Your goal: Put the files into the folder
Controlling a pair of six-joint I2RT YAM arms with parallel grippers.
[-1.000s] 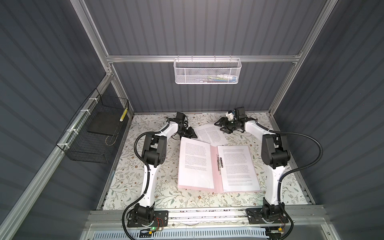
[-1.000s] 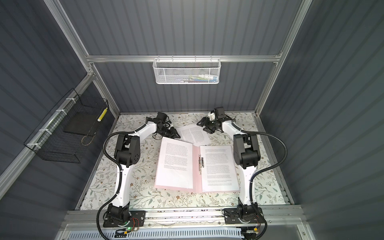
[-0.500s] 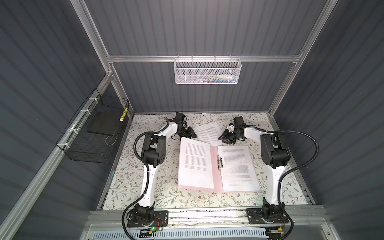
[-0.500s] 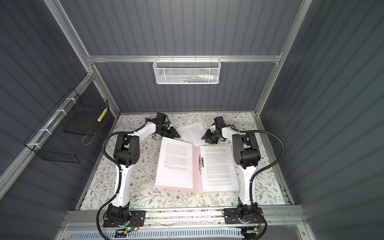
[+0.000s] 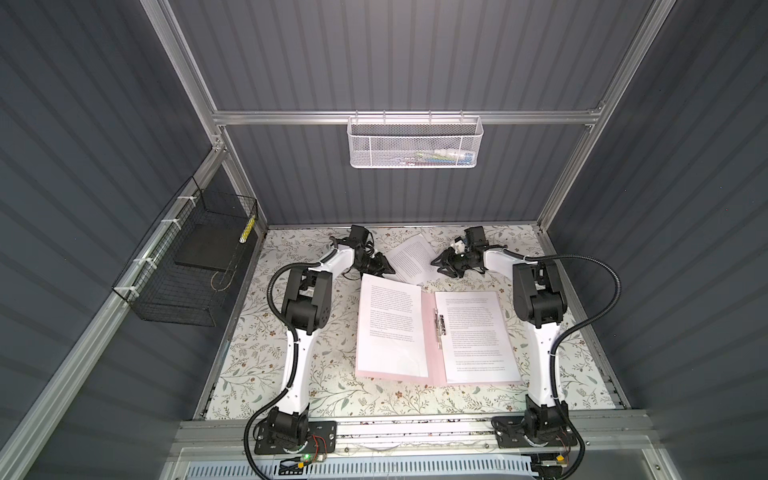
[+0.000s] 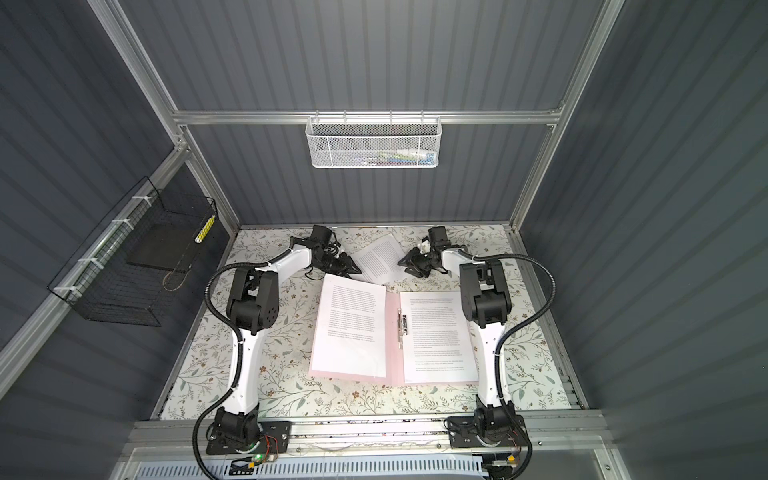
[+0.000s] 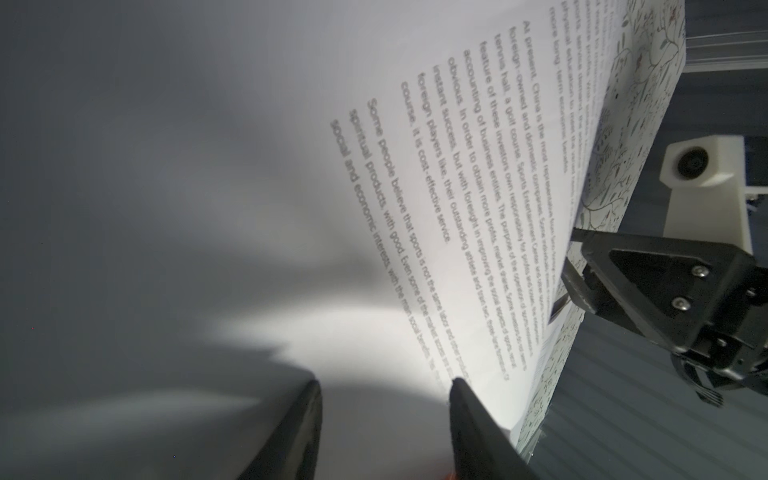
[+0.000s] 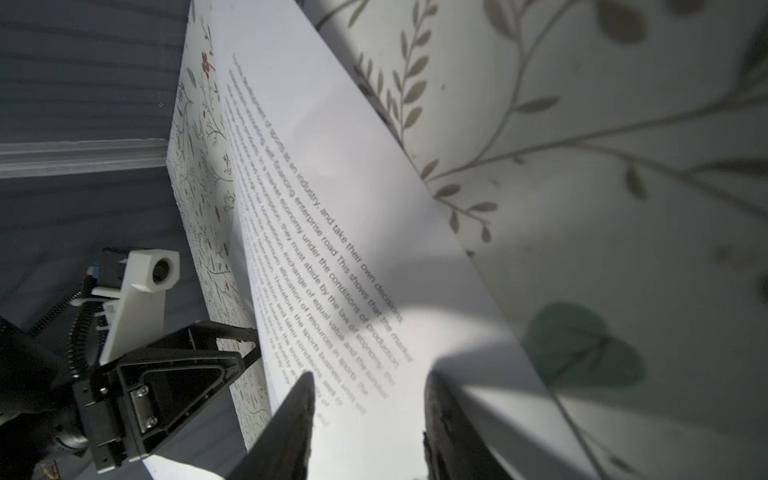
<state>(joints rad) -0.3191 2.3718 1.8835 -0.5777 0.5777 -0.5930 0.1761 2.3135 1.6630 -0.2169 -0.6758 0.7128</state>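
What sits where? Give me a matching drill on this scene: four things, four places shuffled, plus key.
Things:
1. folder
2. loose sheet
3. white mesh basket
4. black wire basket

Places:
A. hooked on the back rail
B. tied to the slanting side bar
C. lying open in the middle of the table
D. on the table behind the folder, turned at an angle

Pairs: 1-C, 2-D, 3-A, 4-B
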